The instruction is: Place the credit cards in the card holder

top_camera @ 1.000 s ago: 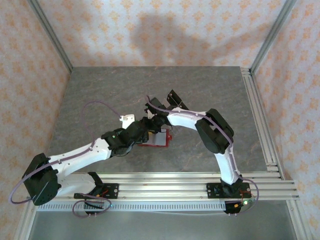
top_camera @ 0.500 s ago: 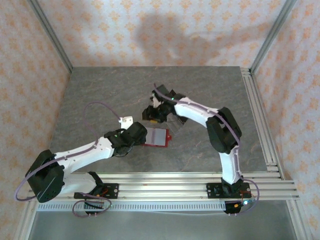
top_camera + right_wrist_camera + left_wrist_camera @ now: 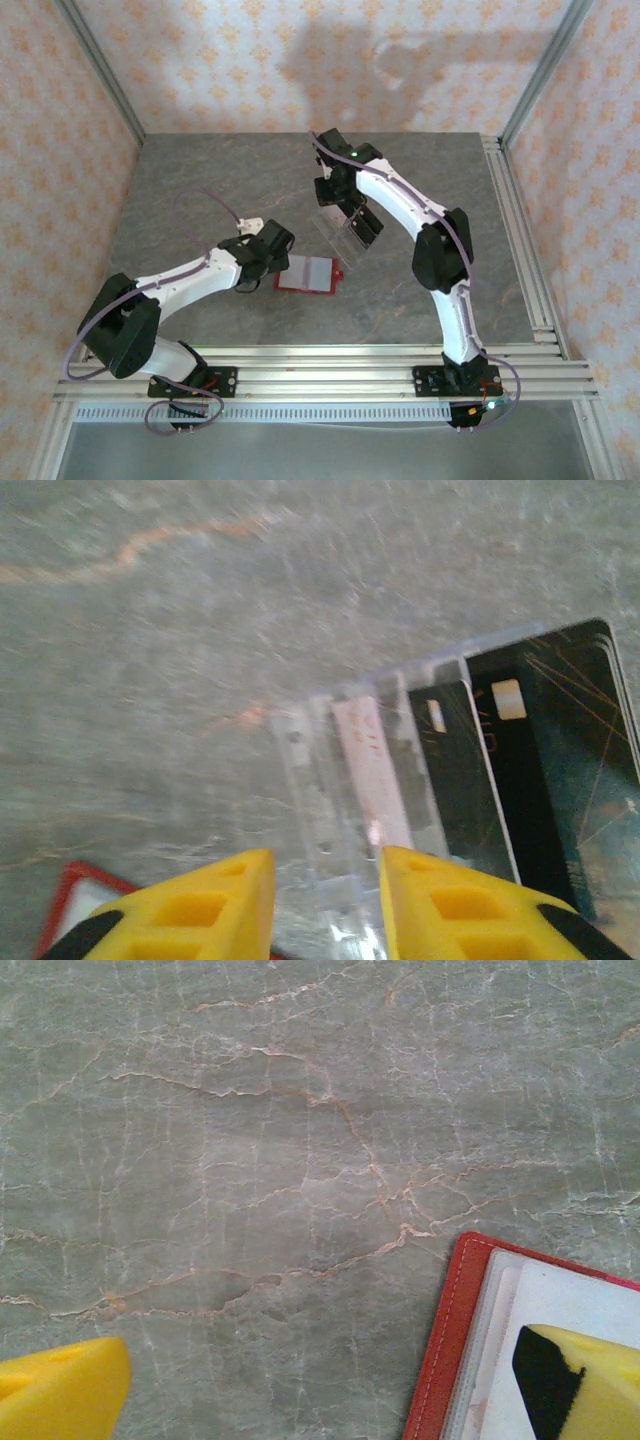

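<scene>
The red card holder (image 3: 305, 273) lies open on the table, and one pale credit card (image 3: 565, 1305) lies on its inside. My left gripper (image 3: 272, 260) is open wide at its left edge (image 3: 450, 1345); the right fingertip (image 3: 590, 1380) hangs over the card, touching nothing that I can see. A second pale pinkish credit card (image 3: 368, 770) stands in a slot of the clear rack (image 3: 325, 790). My right gripper (image 3: 325, 900) hovers above that rack's near end, open with a narrow gap and nothing held. In the top view it (image 3: 337, 202) is at the rack's far side.
Black cards (image 3: 520, 760) fill some of the rack's other slots (image 3: 362, 228). A corner of the red holder (image 3: 70, 900) shows just beside the rack. Bare grey marbled table (image 3: 250, 1160) spreads left of the holder. Metal rails (image 3: 520, 230) run along the right and near edges.
My right gripper has left the card holder, moved away to the rack and narrowed its jaws. My left gripper has shifted only a little, still at the holder's left edge.
</scene>
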You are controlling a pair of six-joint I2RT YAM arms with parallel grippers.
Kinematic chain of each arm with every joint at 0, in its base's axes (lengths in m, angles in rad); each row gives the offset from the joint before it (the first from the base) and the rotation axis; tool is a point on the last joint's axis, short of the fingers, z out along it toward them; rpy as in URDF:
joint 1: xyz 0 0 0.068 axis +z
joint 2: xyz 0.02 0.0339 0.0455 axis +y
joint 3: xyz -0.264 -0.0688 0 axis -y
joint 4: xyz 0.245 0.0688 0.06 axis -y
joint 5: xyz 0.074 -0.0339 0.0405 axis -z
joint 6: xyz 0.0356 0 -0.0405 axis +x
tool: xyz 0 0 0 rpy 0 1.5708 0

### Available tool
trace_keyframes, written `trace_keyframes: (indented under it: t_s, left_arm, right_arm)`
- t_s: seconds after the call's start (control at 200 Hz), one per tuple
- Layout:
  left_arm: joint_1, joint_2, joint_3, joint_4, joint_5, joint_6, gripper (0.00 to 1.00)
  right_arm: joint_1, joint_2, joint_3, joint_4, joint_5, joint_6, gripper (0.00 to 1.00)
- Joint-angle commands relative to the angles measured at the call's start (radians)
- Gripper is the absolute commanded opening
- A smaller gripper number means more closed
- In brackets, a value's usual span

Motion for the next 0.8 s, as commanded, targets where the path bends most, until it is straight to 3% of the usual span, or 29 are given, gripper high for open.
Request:
trace_keyframes:
  t_s: [0.0,0.275,0.796]
  left_arm:
    - [0.014,0.016,0.028,-0.042,0.002,0.024,1.0]
    - [0.021,0.028,0.026,-0.032,0.012,0.027,1.0]
    - [0.023,0.041,0.019,-0.017,0.019,0.03,1.0]
  right_arm:
    - [0.006,0.035,0.045,-0.105,0.125,-0.076,0.3]
    - [0.034,0.095,0.071,-0.117,0.214,-0.117,0.29]
    - [0.043,0.152,0.141,-0.14,0.21,-0.129,0.26]
